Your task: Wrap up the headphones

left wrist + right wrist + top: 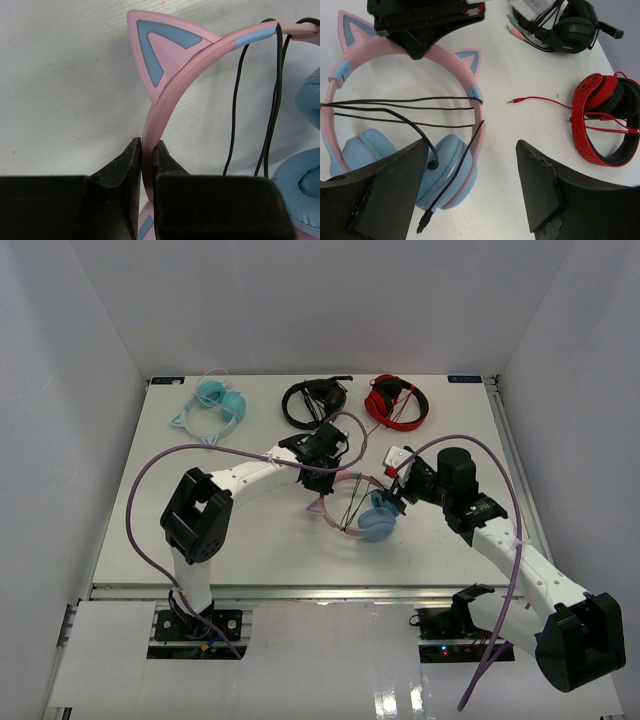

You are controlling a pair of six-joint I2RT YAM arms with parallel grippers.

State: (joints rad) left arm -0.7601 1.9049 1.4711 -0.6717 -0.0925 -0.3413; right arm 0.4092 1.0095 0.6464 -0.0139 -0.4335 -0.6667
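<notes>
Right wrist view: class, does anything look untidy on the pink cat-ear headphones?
The thin black cable crosses the pink headband in strands, but its plug end lies loose by the light blue ear cup.

White-tubed left arm (245,475) and right arm (530,570), blocky black joint housings (195,515), a thin purple cable (200,448) looping beside each, black bases (190,620) at the near edge, matte black wedge fingers (385,190) on left gripper (148,150) and right gripper (470,150), edges scuffed
</notes>
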